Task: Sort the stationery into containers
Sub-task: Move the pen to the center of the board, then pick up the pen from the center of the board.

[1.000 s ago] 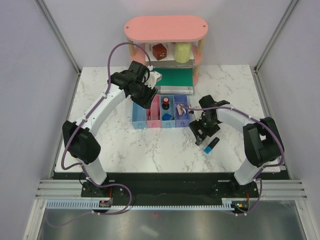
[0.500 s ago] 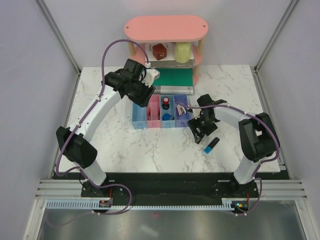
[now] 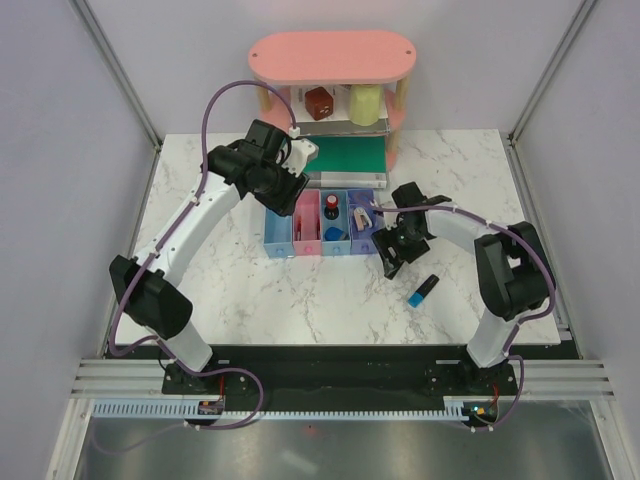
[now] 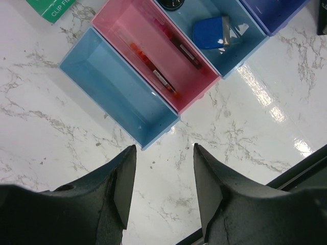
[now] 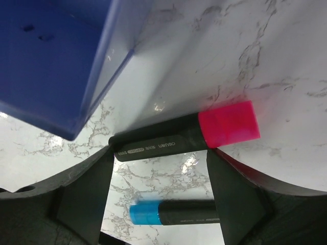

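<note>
right tool [image 3: 392, 262] has neared the bins [image 3: 280, 252], spread open, pink-ended highlighter [image 5: 168, 141] crosswise at tips.

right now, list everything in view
bins: 4, light blue, pink, blue, purple-blue, joined row on table
red pens: 2, red, pink bin
blue piece: 1, blue, blue bin
round piece: 1, red-black, blue bin
beige piece: 1, beige-white, purple-blue bin
pink-ended highlighter: 1, black, beside purple-blue bin
blue-ended highlighter: 1, black, right of bins
book: 1, green, behind bins
shelf: 1, pink, far edge
brown object, yellow object: 1 each, in shelf
left gripper: 1, black, open, near light blue bin
right gripper: 1, black, open astride pink-ended highlighter
</note>
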